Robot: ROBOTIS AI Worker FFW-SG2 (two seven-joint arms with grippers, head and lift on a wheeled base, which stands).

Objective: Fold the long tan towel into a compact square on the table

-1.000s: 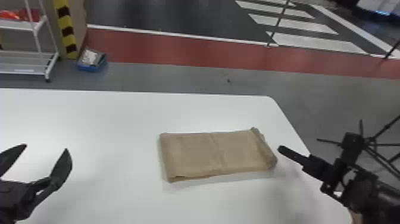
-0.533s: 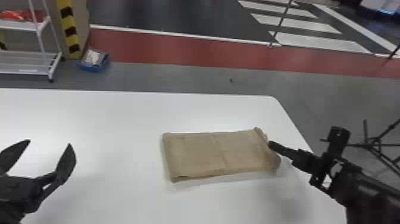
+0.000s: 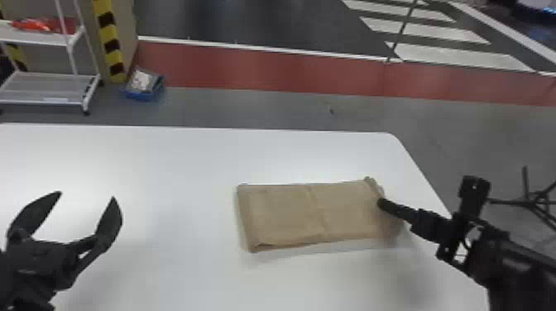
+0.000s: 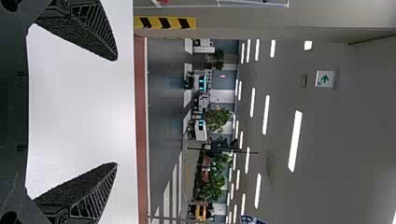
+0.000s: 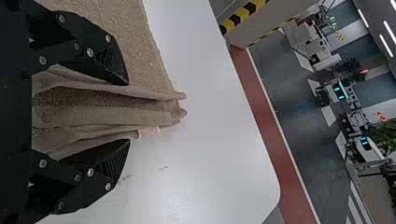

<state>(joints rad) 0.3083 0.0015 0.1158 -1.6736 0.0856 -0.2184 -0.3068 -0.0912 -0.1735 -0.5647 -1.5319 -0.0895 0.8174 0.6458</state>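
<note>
White tabletop (image 3: pixel 165 161) is spread across the foreground, its right far corner rounded off. Nearest, at the lower left, the left gripper (image 3: pixel 86 195) is held above the surface, fingers parted wide with nothing between them; it is presumably kept aside because only one end is being worked.

Slightly farther in, the tan towel (image 3: pixel 285 213) is laid flat near the table's right side, already folded into an oblong, its long sides running left to right and a faint crease crossing its middle. It is probably set this way so that one short end can be brought over to the other, by which the square would be made. At its right end, the layers are bunched between the closing fingers of the right gripper (image 5: pixel 128 112), which press on them; a firm pinch seems to be called for next, since layers caught unevenly might slip apart. The right arm (image 3: pixel 496 252) is brought in from the right edge, held low, with its fingers aimed leftward at that end.

Beyond the table, a blue bin (image 3: pixel 142 93) is placed on the floor beside a white shelf cart (image 3: pixel 49 99), with a red strip (image 3: pixel 256 66) laid behind.
</note>
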